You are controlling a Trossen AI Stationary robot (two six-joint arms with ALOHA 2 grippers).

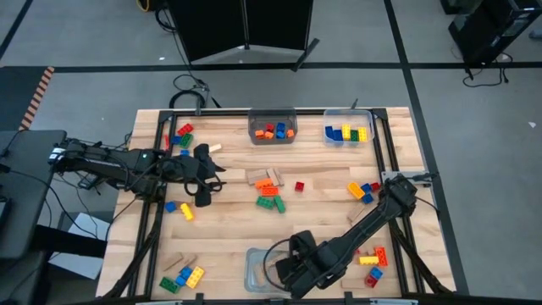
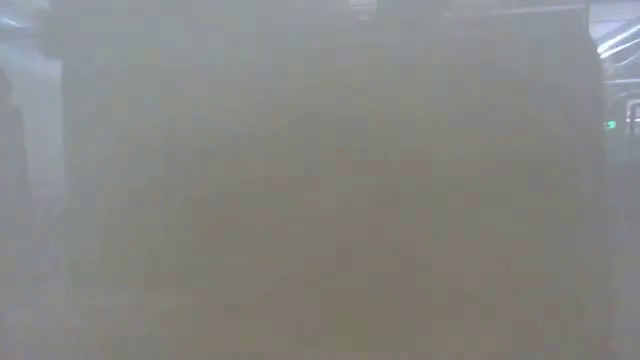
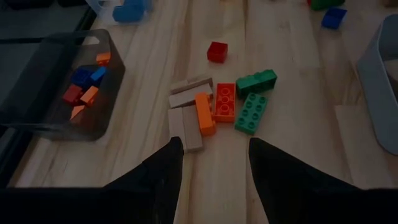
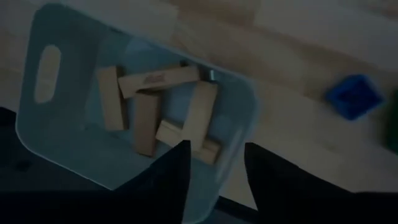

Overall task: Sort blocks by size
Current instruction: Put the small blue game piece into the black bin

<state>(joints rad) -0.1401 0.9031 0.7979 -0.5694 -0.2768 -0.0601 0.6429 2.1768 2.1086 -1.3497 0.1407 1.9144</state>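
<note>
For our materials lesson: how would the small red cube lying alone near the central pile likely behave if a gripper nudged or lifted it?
The small red cube looks like rigid plastic, so probably stiff and light. It sits flat on the table, so a nudge would likely slide it, not roll it. Smooth sides may make it a little slippery.

We're counting 3 clear bins: 1 far-centre bin [image 1: 272, 125] w/ small bricks, 1 far-right bin [image 1: 349, 127] w/ blue, yellow & green bricks, 1 near-edge bin [image 4: 74, 99] holding 5 tan wooden blocks [image 4: 200, 115]. In the centre pile we're seeing 2 green bricks [image 3: 252, 112], 2 orange bricks [image 3: 224, 101], approx. 4 wooden blocks [image 3: 185, 127], and 1 small red brick [image 3: 217, 51] beside it.
</note>
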